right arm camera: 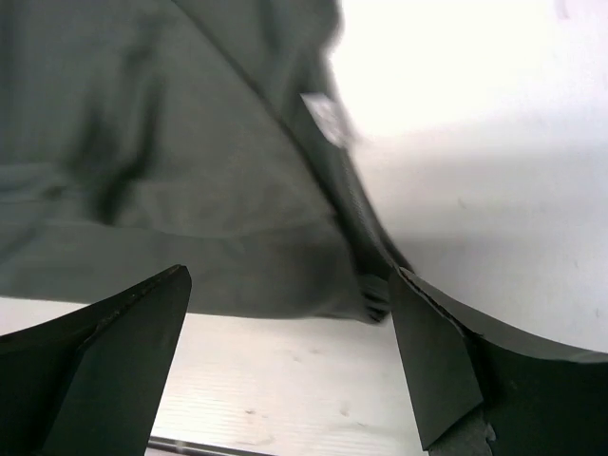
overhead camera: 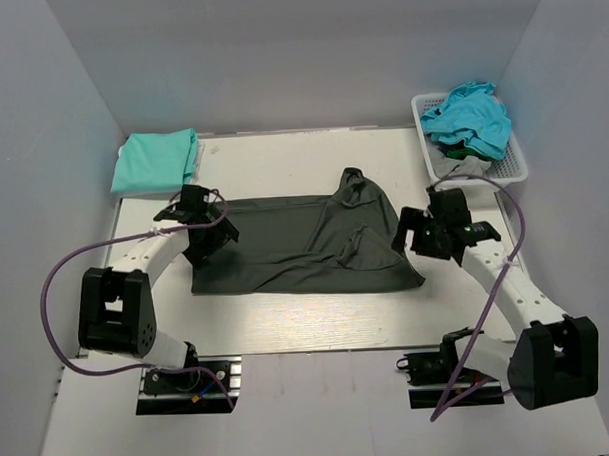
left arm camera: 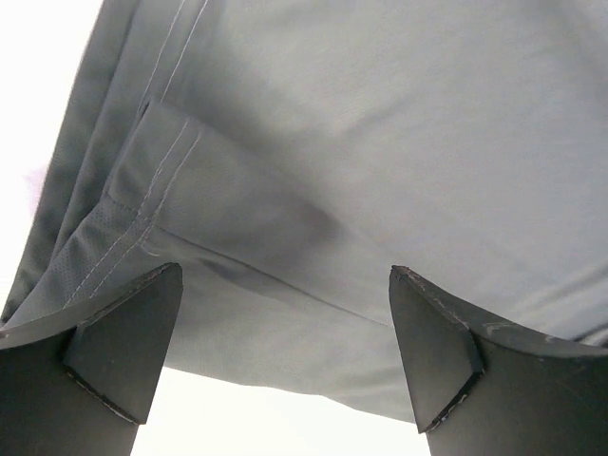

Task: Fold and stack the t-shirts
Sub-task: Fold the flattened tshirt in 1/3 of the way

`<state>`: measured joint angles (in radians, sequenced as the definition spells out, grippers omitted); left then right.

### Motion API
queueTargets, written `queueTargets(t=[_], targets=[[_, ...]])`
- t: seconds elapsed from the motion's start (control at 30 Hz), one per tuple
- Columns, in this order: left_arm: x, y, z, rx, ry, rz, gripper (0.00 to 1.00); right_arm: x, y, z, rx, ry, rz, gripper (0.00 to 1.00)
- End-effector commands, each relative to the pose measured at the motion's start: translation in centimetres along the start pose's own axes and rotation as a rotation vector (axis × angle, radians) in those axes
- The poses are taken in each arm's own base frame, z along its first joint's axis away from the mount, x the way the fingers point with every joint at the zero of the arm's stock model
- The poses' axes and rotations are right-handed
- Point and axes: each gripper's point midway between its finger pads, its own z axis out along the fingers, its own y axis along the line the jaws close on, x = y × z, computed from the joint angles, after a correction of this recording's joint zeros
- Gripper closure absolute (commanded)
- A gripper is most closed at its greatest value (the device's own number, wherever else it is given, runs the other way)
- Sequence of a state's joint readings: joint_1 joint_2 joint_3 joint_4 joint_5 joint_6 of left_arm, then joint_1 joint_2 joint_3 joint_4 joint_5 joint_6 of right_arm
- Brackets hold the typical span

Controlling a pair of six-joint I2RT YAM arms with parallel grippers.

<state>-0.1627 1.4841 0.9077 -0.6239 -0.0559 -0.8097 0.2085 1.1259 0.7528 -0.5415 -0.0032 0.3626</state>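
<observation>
Charcoal t-shirt (overhead camera: 295,250) lies spread flat on the surface (overhead camera: 308,318). Left claw (left arm camera: 285,274) over its left end and right claw (right arm camera: 290,274) over its right end both gape wide, gripping nothing.

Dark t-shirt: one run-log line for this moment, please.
dark t-shirt: spread out, rumpled | left gripper: open over its left edge | right gripper: open over its right edge | mint t-shirt: folded, far left

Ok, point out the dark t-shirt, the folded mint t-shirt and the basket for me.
dark charcoal t-shirt (overhead camera: 295,246): top external view, middle of its spread-out body.
mint-green t-shirt (overhead camera: 154,160): top external view, centre of the folded cloth.
white lattice basket (overhead camera: 515,153): top external view, its right wall.
</observation>
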Motion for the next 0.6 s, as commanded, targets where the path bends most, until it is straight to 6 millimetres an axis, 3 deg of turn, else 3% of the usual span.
queueTargets(t=[0.0, 0.1, 0.2, 0.27, 0.33, 0.43, 0.57], targets=[[-4.1, -2.4, -3.2, 0.079, -0.134, -0.013, 0.00, -1.8, 3.5, -1.5, -0.102, -0.008, -0.063, 0.10], [-6.1, -2.7, -4.7, 0.062, -0.201, -0.021, 0.00, -0.7, 6.4, -0.6, -0.187, 0.048, -0.120, 0.10], [-7.3, -1.3, -5.5, -0.037, -0.248, -0.034, 0.00, 0.6, 9.5, 0.9, -0.272, 0.093, -0.172, 0.10], [-7.3, -0.7, -6.0, -0.077, -0.248, -0.040, 0.00, 2.4, 11.5, 1.8, -0.325, 0.159, -0.214, 0.10], [-7.2, 0.0, -6.0, -0.105, -0.249, -0.038, 0.00, 2.9, 13.3, 2.5, -0.360, 0.174, -0.245, 0.10], [-7.3, -0.1, -6.4, -0.090, -0.264, -0.041, 0.00, 2.8, 14.8, 4.4, -0.358, 0.174, -0.264, 0.10], [-7.1, 0.2, -6.4, -0.091, -0.263, -0.041, 0.00, 0.6, 18.4, 6.1, -0.414, 0.123, -0.277, 0.10]])
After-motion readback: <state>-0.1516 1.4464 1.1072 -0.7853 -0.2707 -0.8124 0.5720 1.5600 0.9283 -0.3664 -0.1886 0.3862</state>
